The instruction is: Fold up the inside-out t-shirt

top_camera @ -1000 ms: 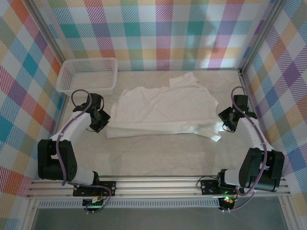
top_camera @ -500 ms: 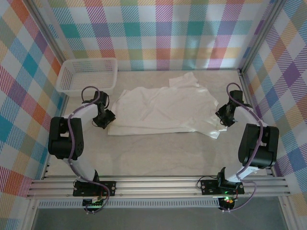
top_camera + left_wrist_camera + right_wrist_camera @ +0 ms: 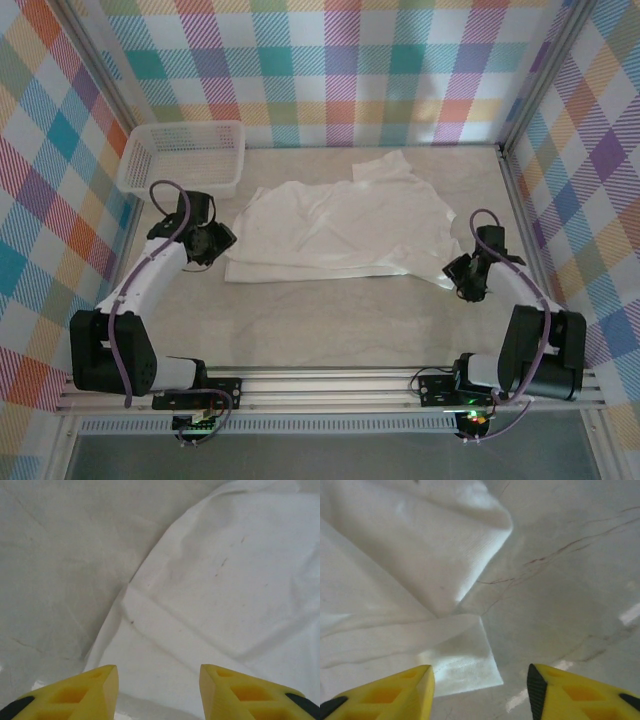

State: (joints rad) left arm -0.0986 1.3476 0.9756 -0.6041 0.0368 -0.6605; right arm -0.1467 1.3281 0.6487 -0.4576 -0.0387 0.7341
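Observation:
The inside-out t-shirt (image 3: 340,228) lies white and folded over itself across the middle of the table, one sleeve sticking out at the back. My left gripper (image 3: 216,243) is at its left edge, open and holding nothing. In the left wrist view the yellow fingers (image 3: 100,687) straddle the shirt's layered edge (image 3: 215,580), and the left gripper (image 3: 159,680) has both cloth and bare tabletop below it. My right gripper (image 3: 462,277) is open just off the shirt's near right corner. In the right wrist view that corner (image 3: 462,662) lies flat ahead of the right gripper (image 3: 480,680).
A white mesh basket (image 3: 185,155) stands at the back left corner, close behind the left arm. Bare marbled tabletop (image 3: 330,320) stretches between the shirt and the arm bases. Plaid walls and metal rails close in the sides.
Both grippers have gone from shut to open and let go of the shirt's edges. The right gripper has drawn back toward the near side; the shirt has settled flat.

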